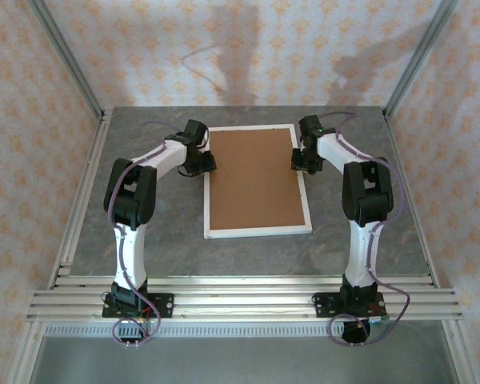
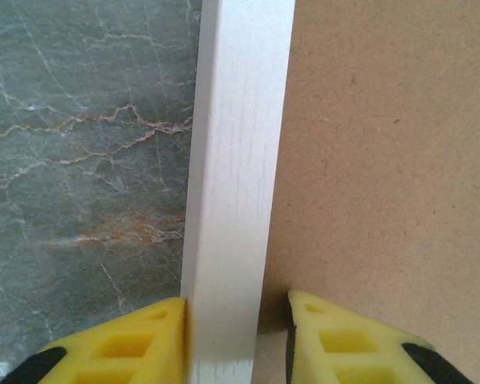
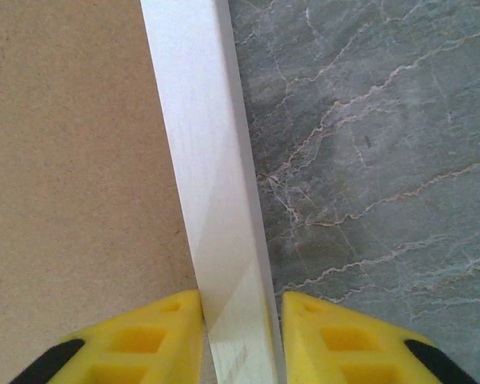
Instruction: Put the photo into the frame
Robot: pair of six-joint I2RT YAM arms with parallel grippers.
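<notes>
The left end effector (image 2: 236,300) stands part open around the left long rail of the frame (image 2: 232,160). Its outer finger (image 2: 136,340) touches the rail's outer edge. Its inner finger (image 2: 344,336) stands at the inner edge, with only a thin strip of shadow between pad and wood. Ahead of the fingertips the white rail runs straight on. The brown backing board (image 2: 384,160) lies on the inner side and the grey marbled surface (image 2: 80,160) on the outer side.

The right end effector (image 3: 241,296) straddles the opposite long rail, with both yellow pads close to its sides. Board lies inward of it and bare surface outward.

From overhead, the frame (image 1: 256,230) lies flat on the surface between the two end effectors, with the backing board (image 1: 254,176) filling its opening. The left end effector (image 1: 202,164) and the right end effector (image 1: 302,160) each straddle a long side towards its far end. Most of the frame's length reaches back from them towards the near edge of the surface, and a short stretch, with the far short rail, lies beyond them.
</notes>
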